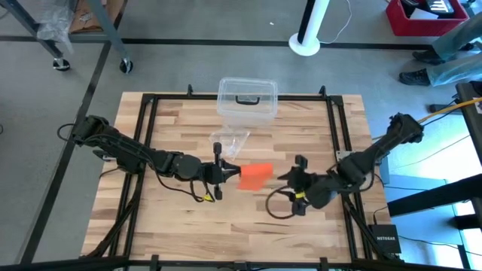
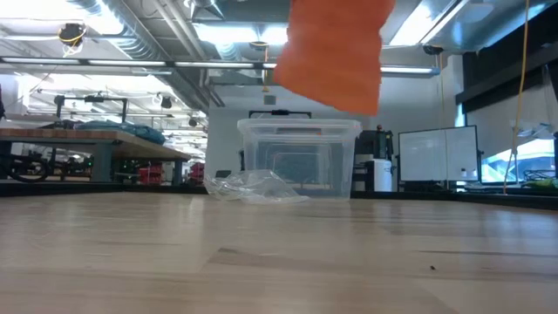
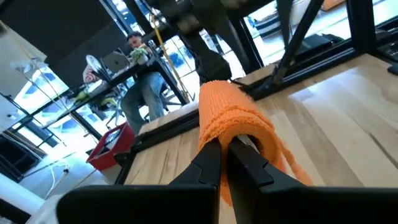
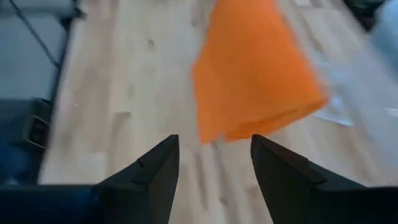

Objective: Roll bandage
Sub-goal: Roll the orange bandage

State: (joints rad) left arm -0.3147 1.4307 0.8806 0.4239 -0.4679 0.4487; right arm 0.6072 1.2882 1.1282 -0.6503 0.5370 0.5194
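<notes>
Bandage held up off the table

Left gripper pinches the orange bandage — right gripper stands spread just short of the cloth's hanging end.

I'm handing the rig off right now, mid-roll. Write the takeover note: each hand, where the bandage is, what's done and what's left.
Left hand: shut on the bandage, holding it up off the table near the middle; the low view shows it hanging in the air.
Right hand: open, empty, pointed at the bandage from the other side, not touching.
Bandage: partly wound around the left fingers, with a loose flap hanging down.
Clear box and plastic piece sit at the far side, out of the way.
Left: wind in the loose end and set the roll down.
</notes>
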